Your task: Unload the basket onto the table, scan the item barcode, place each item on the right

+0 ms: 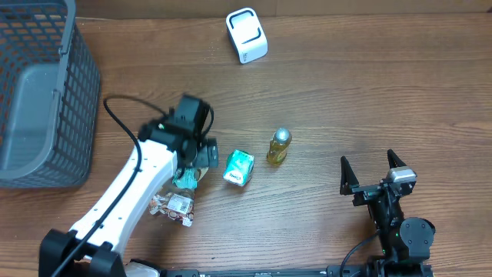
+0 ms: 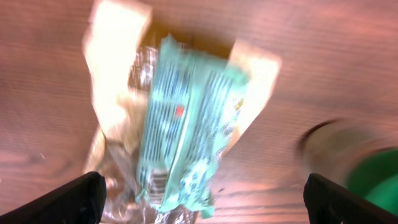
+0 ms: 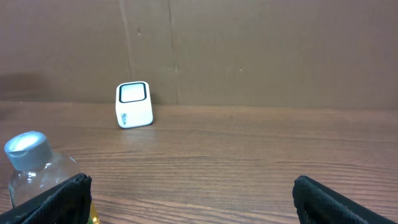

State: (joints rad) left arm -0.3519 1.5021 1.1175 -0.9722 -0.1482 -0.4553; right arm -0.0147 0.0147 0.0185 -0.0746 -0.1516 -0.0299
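Desk (image 1: 369, 85): brown wood grain | wall (image 3: 261, 50) behind scanner (image 3: 134, 104): brown cardboard | left tool (image 2: 208, 199): spread above packet (image 2: 180, 124) | right tool (image 1: 370, 171): spread, facing scanner

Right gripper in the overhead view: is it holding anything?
No, the right gripper stands open with nothing in it, well apart from the bottle.

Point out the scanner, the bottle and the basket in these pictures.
scanner (image 1: 247, 35), overhead view, middle of its top face.
bottle (image 1: 279, 146), overhead view, its yellow body below the cap.
basket (image 1: 81, 100), overhead view, its mesh side wall.
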